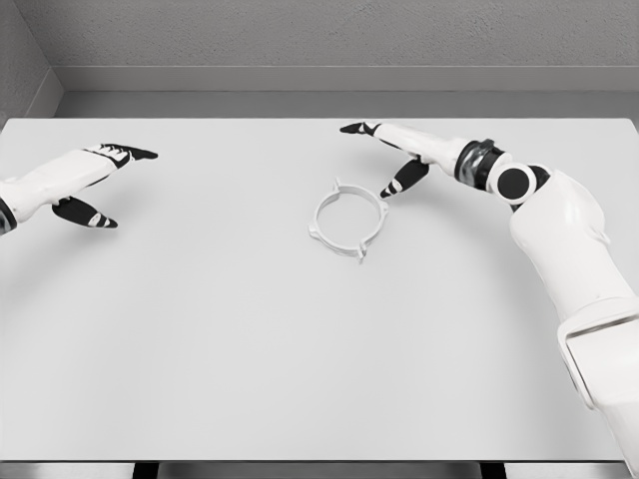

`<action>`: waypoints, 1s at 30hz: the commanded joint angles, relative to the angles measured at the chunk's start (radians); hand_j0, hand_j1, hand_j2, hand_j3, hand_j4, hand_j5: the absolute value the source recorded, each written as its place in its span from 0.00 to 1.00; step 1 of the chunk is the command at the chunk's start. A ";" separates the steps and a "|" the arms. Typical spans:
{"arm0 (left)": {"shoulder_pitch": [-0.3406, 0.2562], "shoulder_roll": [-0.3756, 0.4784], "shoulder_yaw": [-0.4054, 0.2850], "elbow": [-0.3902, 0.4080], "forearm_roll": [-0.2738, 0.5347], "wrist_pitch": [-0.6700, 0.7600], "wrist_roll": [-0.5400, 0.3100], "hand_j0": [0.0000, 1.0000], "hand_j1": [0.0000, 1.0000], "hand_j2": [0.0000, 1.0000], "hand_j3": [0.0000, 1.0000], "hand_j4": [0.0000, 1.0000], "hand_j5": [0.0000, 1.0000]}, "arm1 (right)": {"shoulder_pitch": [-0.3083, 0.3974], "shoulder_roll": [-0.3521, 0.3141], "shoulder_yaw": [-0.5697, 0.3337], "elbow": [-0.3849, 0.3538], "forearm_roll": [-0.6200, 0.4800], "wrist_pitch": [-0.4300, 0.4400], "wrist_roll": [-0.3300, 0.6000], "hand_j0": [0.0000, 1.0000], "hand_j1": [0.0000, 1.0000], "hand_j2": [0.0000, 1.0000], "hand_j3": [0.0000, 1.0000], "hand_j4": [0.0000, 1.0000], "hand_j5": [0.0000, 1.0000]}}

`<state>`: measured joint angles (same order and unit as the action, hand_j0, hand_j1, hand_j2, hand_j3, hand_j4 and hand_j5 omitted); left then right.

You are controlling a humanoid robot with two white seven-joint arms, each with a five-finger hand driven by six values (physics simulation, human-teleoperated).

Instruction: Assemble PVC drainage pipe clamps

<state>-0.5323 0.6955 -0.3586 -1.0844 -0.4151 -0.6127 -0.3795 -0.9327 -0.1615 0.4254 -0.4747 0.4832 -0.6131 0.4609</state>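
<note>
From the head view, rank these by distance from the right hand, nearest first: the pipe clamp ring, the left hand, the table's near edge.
1. Pipe clamp ring: just below and left of the right hand, near its thumb, not touching.
2. Left hand: across the table at the far left.
3. Table's near edge: at the picture's bottom, well past the ring.

The second and third are fairly close.

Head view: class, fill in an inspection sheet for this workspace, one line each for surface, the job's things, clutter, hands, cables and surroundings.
Surface: white table, flat and evenly lit.
Job's things: one white ring-shaped pipe clamp lying flat near the middle, with small tabs around its rim.
Clutter: nothing seen.
Hands: left hand at the left edge, fingers spread, holding nothing; right hand just beyond the clamp, fingers spread, holding nothing.
Cables: nothing seen.
Surroundings: grey wall behind the table.
</note>
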 commanded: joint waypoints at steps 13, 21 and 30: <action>0.000 0.001 0.004 -0.002 0.007 0.002 0.001 1.00 1.00 1.00 1.00 1.00 1.00 | 0.002 -0.007 0.026 -0.010 0.008 0.002 0.004 1.00 1.00 1.00 1.00 1.00 1.00; 0.000 0.001 0.004 0.000 0.007 0.002 0.001 1.00 1.00 1.00 1.00 1.00 1.00 | 0.000 -0.010 0.030 -0.013 0.008 0.002 0.004 1.00 1.00 1.00 1.00 1.00 1.00; 0.000 0.001 0.004 0.000 0.007 0.002 0.001 1.00 1.00 1.00 1.00 1.00 1.00 | -0.009 -0.018 0.030 -0.013 0.008 0.002 0.005 1.00 1.00 1.00 1.00 1.00 1.00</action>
<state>-0.5323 0.6956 -0.3550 -1.0849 -0.4150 -0.6126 -0.3795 -0.9419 -0.1800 0.4594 -0.4869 0.4985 -0.6130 0.4667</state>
